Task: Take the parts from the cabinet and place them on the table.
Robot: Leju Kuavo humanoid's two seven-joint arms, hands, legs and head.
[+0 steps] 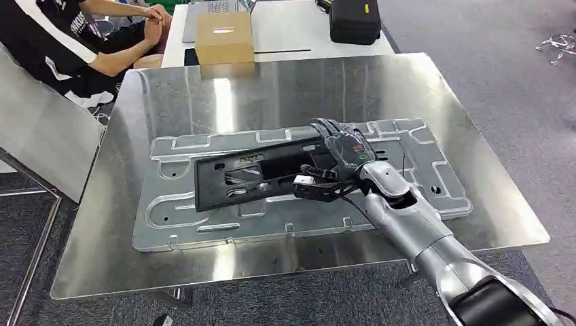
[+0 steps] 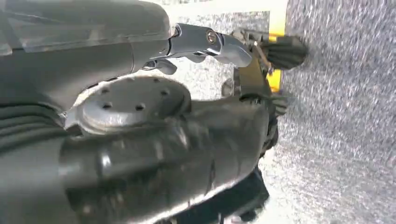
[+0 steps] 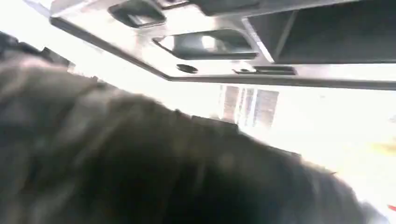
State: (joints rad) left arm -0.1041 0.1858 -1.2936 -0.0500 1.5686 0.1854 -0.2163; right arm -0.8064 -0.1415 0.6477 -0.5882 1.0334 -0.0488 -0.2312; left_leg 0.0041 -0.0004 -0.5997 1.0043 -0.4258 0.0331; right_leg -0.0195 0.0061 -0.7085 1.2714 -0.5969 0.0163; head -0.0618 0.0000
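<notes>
My right hand (image 1: 343, 153) is open over the black part (image 1: 255, 178) on the silver panel (image 1: 204, 221). Steel table (image 1: 285, 81) stands on grey carpet (image 1: 489, 61). Left hand (image 2: 154, 140): empty.

A black perforated part (image 1: 255, 178) lies flat (slightly askew) on a silver panel (image 1: 204, 227).

bare table (image 1: 272, 88) behind | cardboard box (image 1: 224, 35) likely beyond edge

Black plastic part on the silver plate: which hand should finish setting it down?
Right. The right hand rests on the black plastic part atop the stamped silver metal plate; the left hand hangs over grey carpet.
</notes>
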